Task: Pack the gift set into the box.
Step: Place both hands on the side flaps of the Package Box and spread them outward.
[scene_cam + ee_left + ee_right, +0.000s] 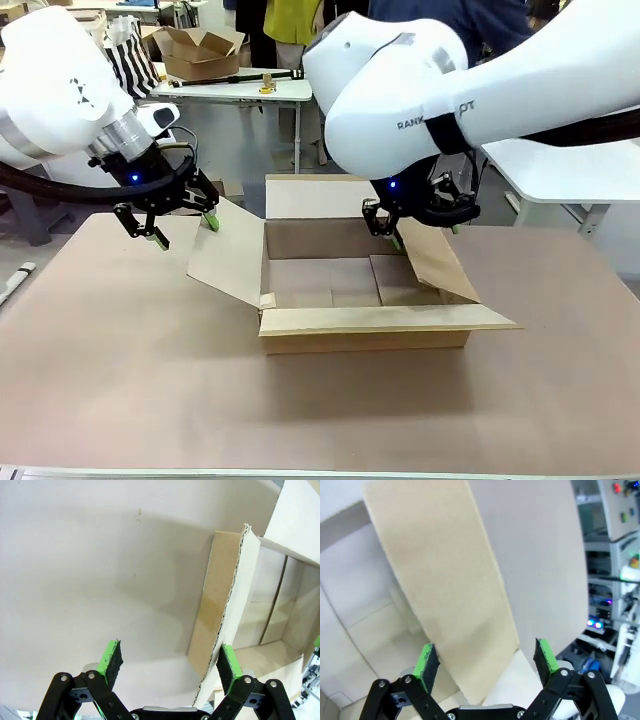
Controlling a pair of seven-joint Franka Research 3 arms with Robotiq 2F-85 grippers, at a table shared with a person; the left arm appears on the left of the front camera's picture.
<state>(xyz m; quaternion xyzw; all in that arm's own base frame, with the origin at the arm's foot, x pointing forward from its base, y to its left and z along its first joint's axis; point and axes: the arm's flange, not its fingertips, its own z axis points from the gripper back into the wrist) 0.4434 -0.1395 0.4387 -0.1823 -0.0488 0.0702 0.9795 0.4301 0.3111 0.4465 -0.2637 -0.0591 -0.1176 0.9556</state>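
The box (380, 320), a large brown carton, sits open in the middle of the table with its four flaps spread; its inside looks bare. No gift set is in sight. My left gripper (185, 228) is open at the box's left flap (228, 255). In the left wrist view that flap's corrugated edge (227, 600) runs down between the fingers, close to the right pad (227, 665). My right gripper (415, 228) is open at the right flap (435, 262). In the right wrist view this flap (445, 580) passes between the green pads (426, 662).
The brown table top (120, 370) stretches around the box. Behind it stand a table with a small cardboard carton (200, 50) and a striped bag (130, 62), and a white table (560, 170) at the right. A person (290, 20) stands far back.
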